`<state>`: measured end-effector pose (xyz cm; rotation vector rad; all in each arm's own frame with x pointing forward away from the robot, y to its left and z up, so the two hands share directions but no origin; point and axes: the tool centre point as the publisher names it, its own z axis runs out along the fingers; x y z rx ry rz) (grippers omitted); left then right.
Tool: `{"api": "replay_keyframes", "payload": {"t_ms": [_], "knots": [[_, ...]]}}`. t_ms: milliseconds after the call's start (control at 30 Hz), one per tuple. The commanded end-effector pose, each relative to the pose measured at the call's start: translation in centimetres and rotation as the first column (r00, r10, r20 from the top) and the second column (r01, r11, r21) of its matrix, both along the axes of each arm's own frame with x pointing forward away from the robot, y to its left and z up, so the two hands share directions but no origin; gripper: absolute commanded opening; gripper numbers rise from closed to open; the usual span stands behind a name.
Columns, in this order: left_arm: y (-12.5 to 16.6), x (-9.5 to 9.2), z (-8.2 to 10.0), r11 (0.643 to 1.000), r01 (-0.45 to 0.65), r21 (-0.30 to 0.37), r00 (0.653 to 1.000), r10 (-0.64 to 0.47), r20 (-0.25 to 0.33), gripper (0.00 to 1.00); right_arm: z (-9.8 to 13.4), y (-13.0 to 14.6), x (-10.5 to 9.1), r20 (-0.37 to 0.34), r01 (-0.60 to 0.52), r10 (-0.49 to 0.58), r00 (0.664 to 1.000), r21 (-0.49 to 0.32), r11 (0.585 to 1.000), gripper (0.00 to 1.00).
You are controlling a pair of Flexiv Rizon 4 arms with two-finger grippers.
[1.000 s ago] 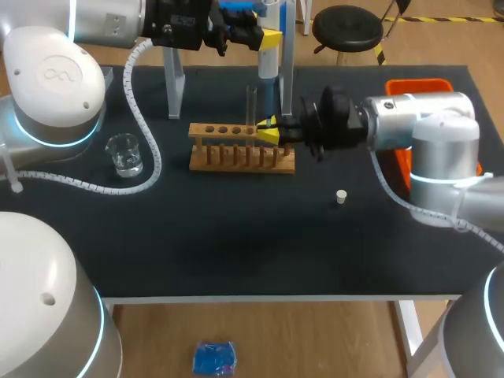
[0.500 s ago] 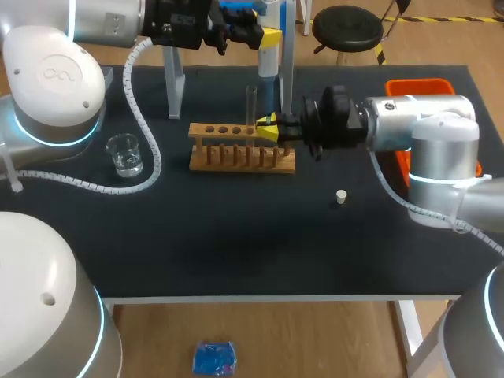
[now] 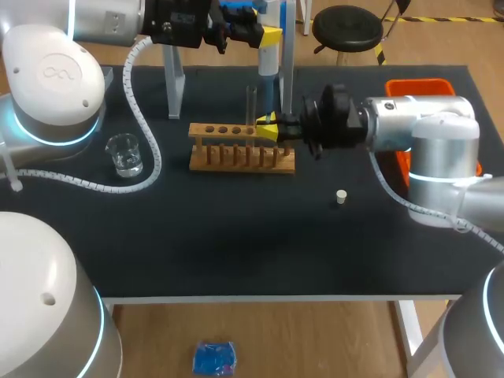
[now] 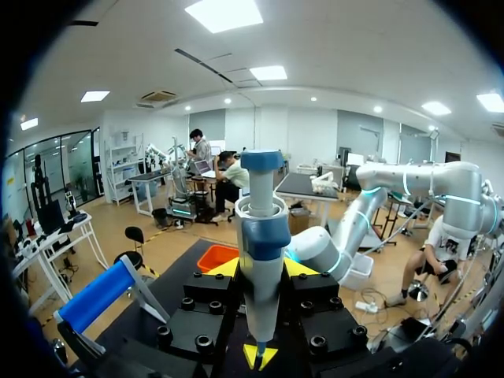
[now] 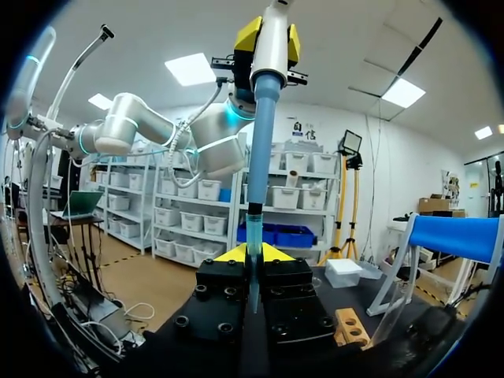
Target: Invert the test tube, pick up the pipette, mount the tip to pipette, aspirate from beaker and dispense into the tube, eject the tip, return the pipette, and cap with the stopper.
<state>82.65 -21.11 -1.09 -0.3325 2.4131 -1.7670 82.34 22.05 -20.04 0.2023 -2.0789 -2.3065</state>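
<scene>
Pipette (image 4: 260, 272) white-bodied, blue-capped, upright

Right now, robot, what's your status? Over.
Left hand shut on pipette. Right hand shut on tip, under pipette. Test tube upright in rack, beside right hand.

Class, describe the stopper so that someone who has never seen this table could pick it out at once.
Find the wooden rack in the middle of the black table. To its right and nearer the front edge, the stopper lies alone on the cloth. It is the one small white plug, unlike the clear beaker far left.
</scene>
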Motion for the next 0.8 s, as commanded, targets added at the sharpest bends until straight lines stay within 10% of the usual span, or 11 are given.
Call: {"api": "replay_keyframes", "payload": {"t_ms": [33,800], "knots": [[0.2,-0.2,-0.3,1.000,0.001,0.000,1.000,-0.001,-0.001,0.00,0.4,0.0,0.0,-0.014,-0.001,0.001,1.000,-0.004,1.000,0.00],[0.2,-0.2,-0.3,1.000,0.001,0.000,1.000,-0.001,-0.001,0.00,1.9,-0.4,0.4,0.007,0.013,-0.013,1.000,-0.011,1.000,0.00]]}}
